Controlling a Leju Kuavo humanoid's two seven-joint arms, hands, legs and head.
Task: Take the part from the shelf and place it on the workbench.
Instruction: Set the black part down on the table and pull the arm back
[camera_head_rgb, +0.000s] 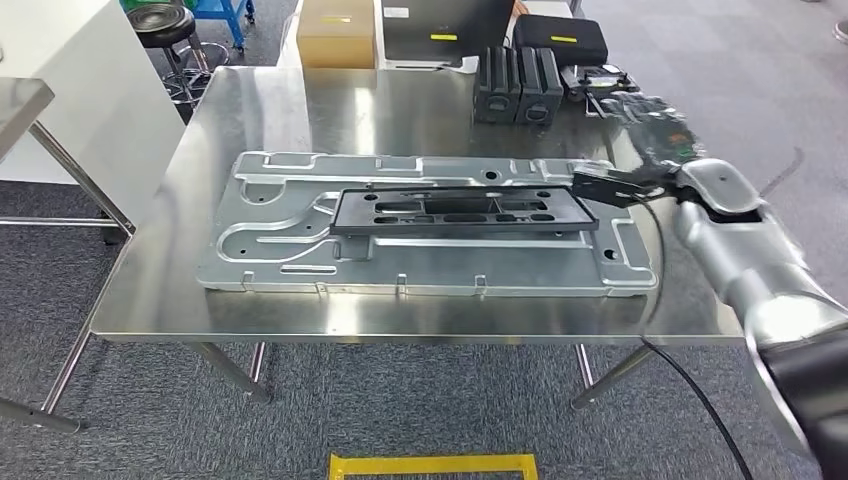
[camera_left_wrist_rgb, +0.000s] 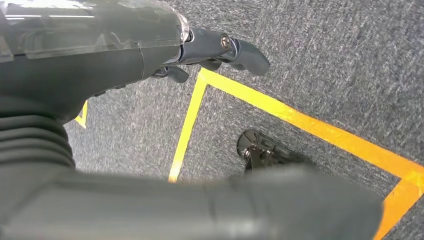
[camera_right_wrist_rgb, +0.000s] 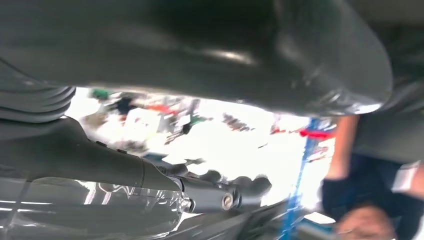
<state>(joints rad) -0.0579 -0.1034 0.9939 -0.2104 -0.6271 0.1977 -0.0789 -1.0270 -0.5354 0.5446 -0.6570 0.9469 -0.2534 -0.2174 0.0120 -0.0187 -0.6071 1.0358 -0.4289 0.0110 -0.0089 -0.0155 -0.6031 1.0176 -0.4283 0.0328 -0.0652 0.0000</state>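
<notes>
- One black frame (camera_head_rgb: 465, 211) lies flat on one grey metal panel (camera_head_rgb: 300, 240) on the table (camera_head_rgb: 300, 110).
- Right robot hand (camera_head_rgb: 650, 130) is in the air to the right of the frame; grip unclear.
- Left robot hand (camera_left_wrist_rgb: 150, 50) hangs over the carpet (camera_left_wrist_rgb: 325, 60), fingers apart, empty.
- Three black boxes (camera_head_rgb: 518, 85) stand behind.

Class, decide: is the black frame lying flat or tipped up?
Flat: the black frame rests level on the metal panel, right hand off to its right.
</notes>
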